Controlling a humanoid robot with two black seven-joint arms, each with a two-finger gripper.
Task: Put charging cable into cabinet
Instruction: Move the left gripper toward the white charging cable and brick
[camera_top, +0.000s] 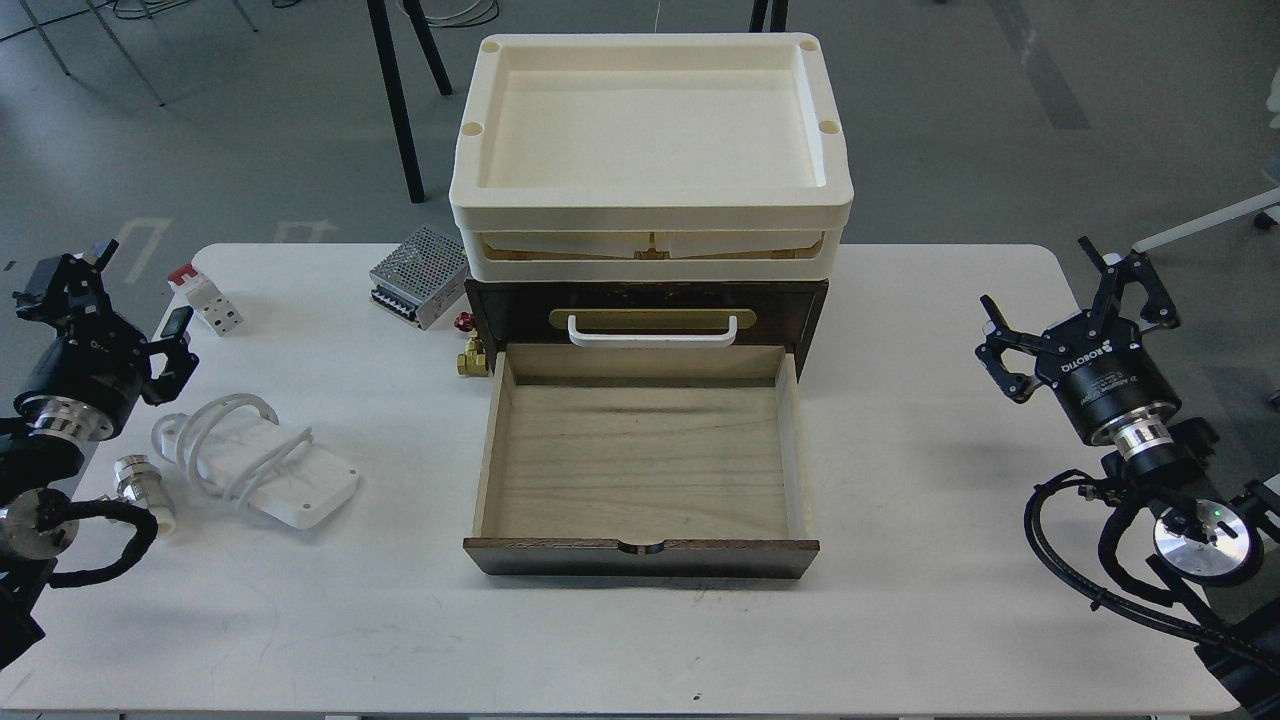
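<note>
At nine o'clock of the open cabinet drawer, the charging cable lies long-axis ten-to-four, just right of my left gripper, fingers spread and empty; my right gripper, also spread, sits well apart.

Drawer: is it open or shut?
Open. The drawer is pulled out from the cabinet, showing its bare wooden floor with nothing inside.

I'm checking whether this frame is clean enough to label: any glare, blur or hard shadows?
Head view: sharp throughout, evenly lit; the white table is bright but not blown out; only a soft shadow falls inside the open drawer near its back; the white charging cable stands out weakly against the tabletop.
</note>
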